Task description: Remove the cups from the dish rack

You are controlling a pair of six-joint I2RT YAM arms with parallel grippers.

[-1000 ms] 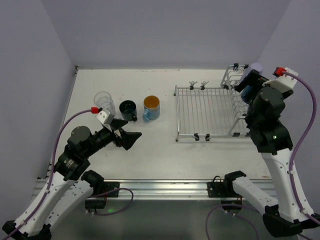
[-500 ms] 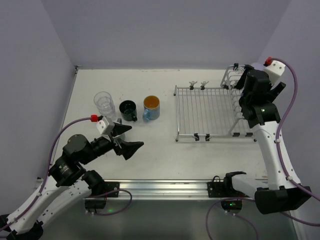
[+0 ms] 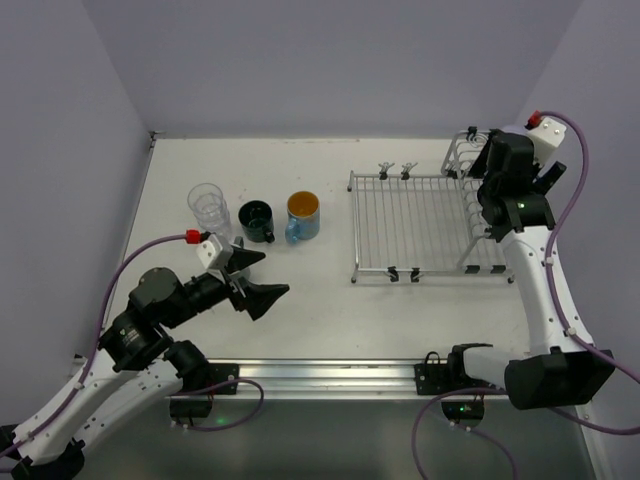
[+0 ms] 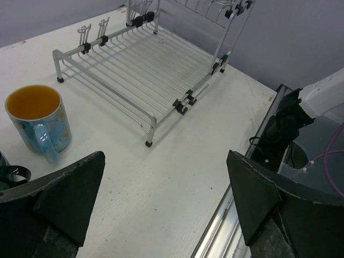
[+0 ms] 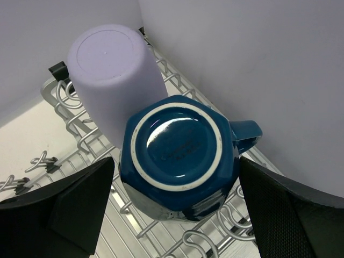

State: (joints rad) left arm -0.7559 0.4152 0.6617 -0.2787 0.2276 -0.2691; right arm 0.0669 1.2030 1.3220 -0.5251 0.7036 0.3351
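The dish rack [image 3: 412,225] stands at the right; it also shows in the left wrist view [image 4: 145,70]. In the right wrist view a dark blue mug [image 5: 177,156] sits upside down in the rack's basket section, with a lavender tumbler [image 5: 110,70] upside down right behind it. My right gripper [image 5: 176,166] is open, one finger on each side of the dark blue mug, with small gaps. From above, that arm [image 3: 498,172] hides both cups. The clear glass [image 3: 208,205], a dark teal mug [image 3: 257,220] and the light blue mug [image 3: 303,215] stand on the table. My left gripper [image 3: 258,278] is open and empty.
The right wall is close behind the basket section [image 3: 468,152]. The metal rail [image 3: 330,375] runs along the near table edge, and shows in the left wrist view [image 4: 226,231]. Black clips [image 4: 185,102] sit on the rack's edges.
My right arm has come down, so its gripper now sits over the basket and covers the two cups from above. My left gripper has drawn slightly nearer.
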